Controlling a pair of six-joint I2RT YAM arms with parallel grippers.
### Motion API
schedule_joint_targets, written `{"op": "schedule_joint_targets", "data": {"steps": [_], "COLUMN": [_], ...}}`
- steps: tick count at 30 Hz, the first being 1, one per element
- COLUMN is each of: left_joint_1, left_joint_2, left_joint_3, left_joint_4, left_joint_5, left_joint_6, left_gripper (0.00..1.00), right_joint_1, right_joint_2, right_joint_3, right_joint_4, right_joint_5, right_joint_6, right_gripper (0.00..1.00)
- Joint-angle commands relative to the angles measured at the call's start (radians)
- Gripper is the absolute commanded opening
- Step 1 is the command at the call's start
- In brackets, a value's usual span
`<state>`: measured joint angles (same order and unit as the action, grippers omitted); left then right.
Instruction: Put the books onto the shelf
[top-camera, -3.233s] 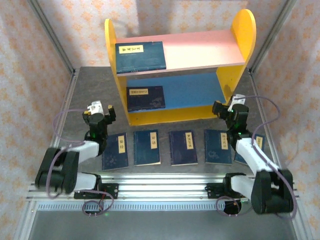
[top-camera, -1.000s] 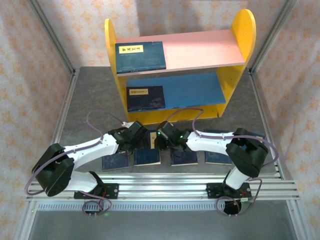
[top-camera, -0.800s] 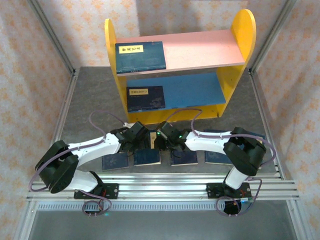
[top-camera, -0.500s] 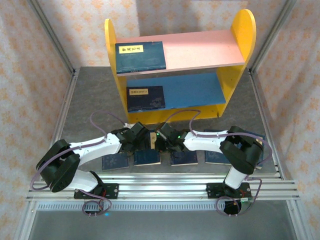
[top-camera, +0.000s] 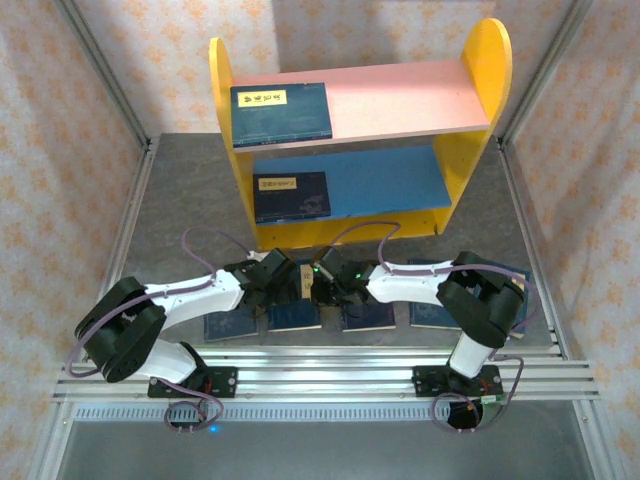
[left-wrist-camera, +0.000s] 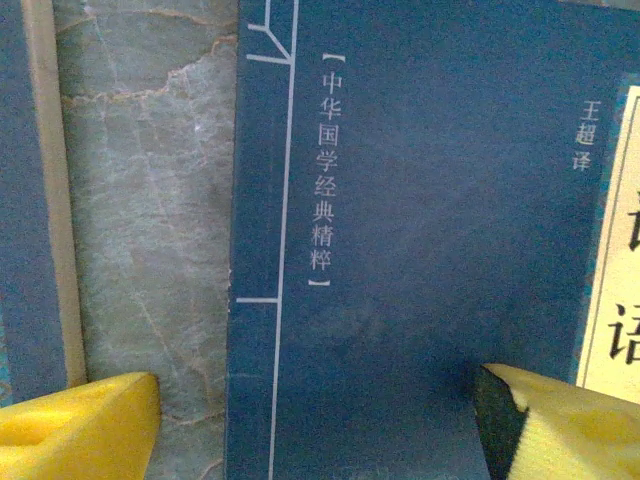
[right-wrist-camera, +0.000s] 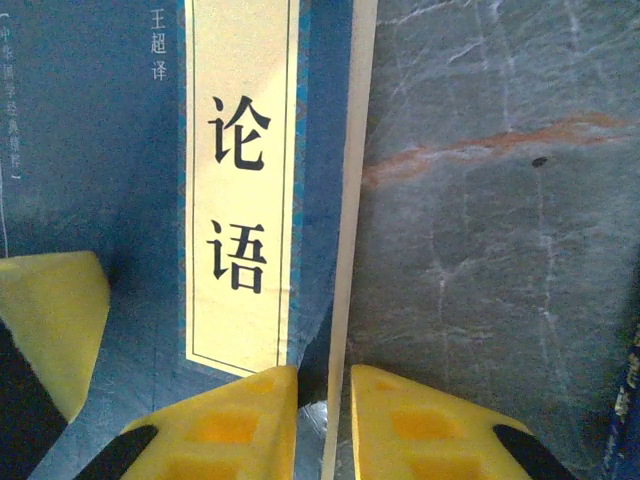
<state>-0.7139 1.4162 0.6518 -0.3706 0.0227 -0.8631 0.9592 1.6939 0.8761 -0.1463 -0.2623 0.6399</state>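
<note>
Several navy books with yellow labels lie in a row on the table, and both grippers meet over the second one from the left (top-camera: 295, 316). My right gripper (right-wrist-camera: 325, 378) has closed to a narrow gap on that book's (right-wrist-camera: 100, 150) cream page edge, and the cover corner is slightly lifted there. My left gripper (left-wrist-camera: 318, 392) is open: one finger (left-wrist-camera: 85, 425) rests on the table beside the spine, the other (left-wrist-camera: 565, 425) on the cover. In the top view the left gripper (top-camera: 284, 283) and right gripper (top-camera: 321, 283) nearly touch. The shelf (top-camera: 487, 60) stands behind.
One book (top-camera: 281, 111) lies on the pink upper board and another (top-camera: 291, 195) on the blue lower board, both at the left end. Other books lie left (top-camera: 230, 323) and right (top-camera: 367, 316) (top-camera: 437, 312) of the gripped one. Metal frame posts stand at the table's sides.
The right gripper's fingers have narrowed onto the book's page edge. Both arms have moved from wide apart to meet over that book. The left gripper has stayed open.
</note>
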Motion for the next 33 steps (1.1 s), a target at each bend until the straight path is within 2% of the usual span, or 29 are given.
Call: {"op": "schedule_joint_targets", "data": {"steps": [1, 8, 13, 18, 23, 33], "left_joint_1": [-0.009, -0.045, -0.072, -0.075, -0.076, -0.075], "left_joint_2": [0.038, 0.029, -0.056, -0.223, -0.371, -0.355], "left_joint_3": [-0.03, -0.017, -0.03, -0.062, -0.078, -0.093], "left_joint_4": [0.121, 0.279, 0.332, 0.33, 0.242, 0.241], "left_joint_5": [0.108, 0.196, 0.207, 0.185, 0.112, 0.126], "left_joint_6": [0.014, 0.036, 0.024, 0.019, 0.053, 0.042], "left_gripper": [0.8, 0.79, 0.79, 0.79, 0.82, 0.78], "right_joint_1": [0.002, 0.002, 0.002, 0.002, 0.001, 0.002], "right_joint_2": [0.041, 0.09, 0.099, 0.096, 0.094, 0.093], "right_joint_3": [-0.026, -0.026, -0.033, -0.044, -0.043, -0.032], "right_joint_4": [-0.013, 0.032, 0.054, 0.065, 0.067, 0.068], "right_joint_5": [-0.01, -0.061, -0.072, -0.077, -0.082, -0.099], "right_joint_6": [-0.015, -0.01, -0.006, -0.003, -0.006, -0.023], "right_gripper": [0.19, 0.16, 0.13, 0.12, 0.11, 0.11]}}
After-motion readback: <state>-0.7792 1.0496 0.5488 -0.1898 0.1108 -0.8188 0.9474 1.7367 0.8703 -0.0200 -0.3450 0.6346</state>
